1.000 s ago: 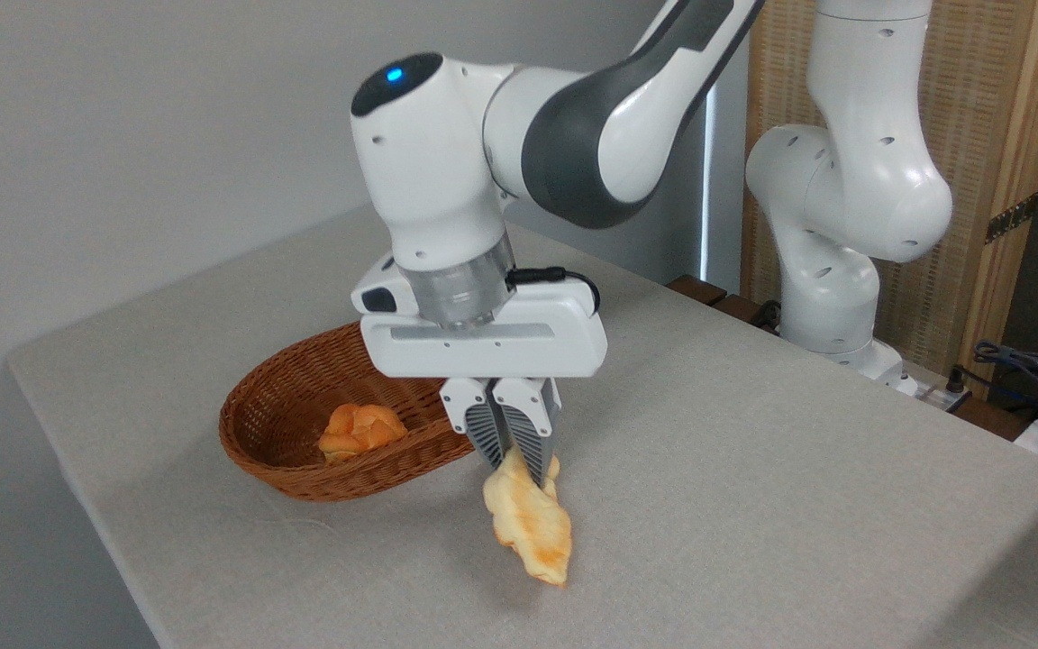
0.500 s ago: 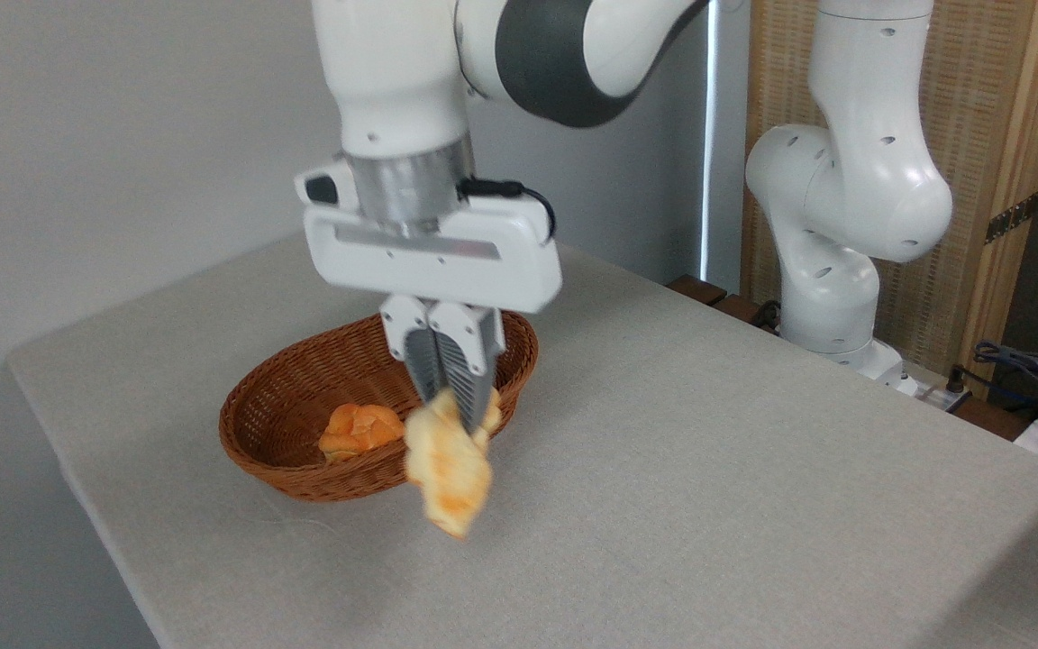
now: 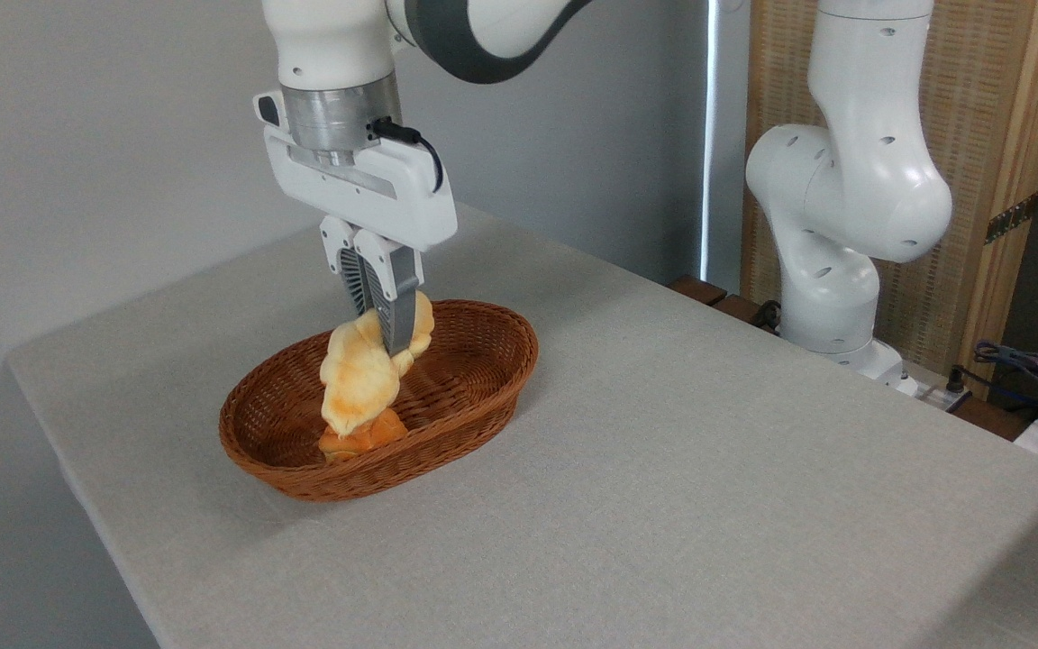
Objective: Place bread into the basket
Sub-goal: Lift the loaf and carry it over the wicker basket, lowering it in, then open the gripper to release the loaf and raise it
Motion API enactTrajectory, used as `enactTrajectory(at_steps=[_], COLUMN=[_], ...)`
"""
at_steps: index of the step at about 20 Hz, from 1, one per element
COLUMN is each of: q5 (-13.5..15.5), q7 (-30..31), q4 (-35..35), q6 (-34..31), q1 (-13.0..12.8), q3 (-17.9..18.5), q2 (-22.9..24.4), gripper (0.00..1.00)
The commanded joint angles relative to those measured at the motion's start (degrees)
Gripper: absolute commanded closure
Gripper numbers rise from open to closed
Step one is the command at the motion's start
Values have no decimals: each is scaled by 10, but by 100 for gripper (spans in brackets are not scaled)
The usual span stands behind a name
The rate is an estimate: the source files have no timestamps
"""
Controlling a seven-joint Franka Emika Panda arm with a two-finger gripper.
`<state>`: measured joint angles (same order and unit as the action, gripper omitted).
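Grey tabletop (image 3: 663, 469) carries a wicker basket (image 3: 483, 397); my pincer (image 3: 381, 335) pinches the bread (image 3: 359, 383), hanging above a small orange bun (image 3: 366, 436) inside the basket.

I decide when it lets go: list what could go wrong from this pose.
1. The gripper pinches the bread nearer its middle; the loaf hangs tilted and may slip early.
2. Its lower tip hangs over the small bun in the basket; released here, it may land on the bun and roll toward the rim.
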<state>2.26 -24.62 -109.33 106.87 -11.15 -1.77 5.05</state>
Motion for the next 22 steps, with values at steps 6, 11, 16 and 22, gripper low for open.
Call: enactTrajectory(at_steps=[6, 11, 16, 22], q5=[8, 8, 37, 54], q7=[-11, -13, -3, -13], q4=[4, 6, 62, 96], q6=[-38, -38, -39, -38], q1=[0, 3, 28, 30], q3=[-45, -52, -25, 47], q2=[-9, -7, -3, -3], gripper=[0, 0, 0, 0])
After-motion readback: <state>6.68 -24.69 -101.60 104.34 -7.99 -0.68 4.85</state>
